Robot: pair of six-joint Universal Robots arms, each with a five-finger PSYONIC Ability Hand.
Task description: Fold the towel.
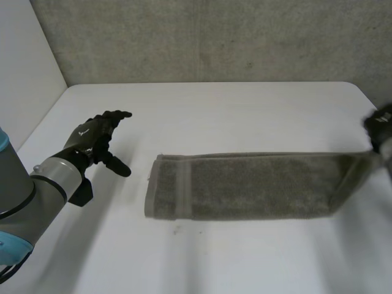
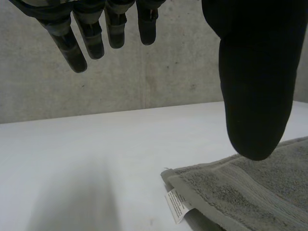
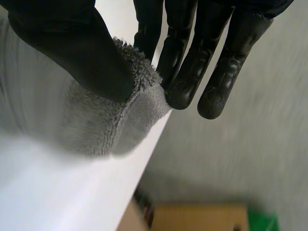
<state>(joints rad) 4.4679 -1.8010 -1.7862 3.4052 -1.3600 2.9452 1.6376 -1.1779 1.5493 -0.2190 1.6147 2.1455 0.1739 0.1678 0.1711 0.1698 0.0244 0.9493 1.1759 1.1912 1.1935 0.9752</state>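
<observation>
Indoors, white table [image 1: 233, 116], concrete wall [image 1: 214, 37] behind, right hand [image 1: 381, 125] pinching corner of towel [image 1: 257, 187], left hand [image 1: 98, 138] spread, empty.

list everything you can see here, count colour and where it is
towel: one, grey-green, a long strip across the middle of the table, its right end lifted
label: one, white, at the towel's flat left end
table: one, white, under the towel
wall: one, grey concrete, behind the table
left arm: one, grey, over the table's left side
left robot hand: one, black, open, left of the towel and apart from it
right robot hand: one, black, pinching the towel's right corner between thumb and fingers
</observation>
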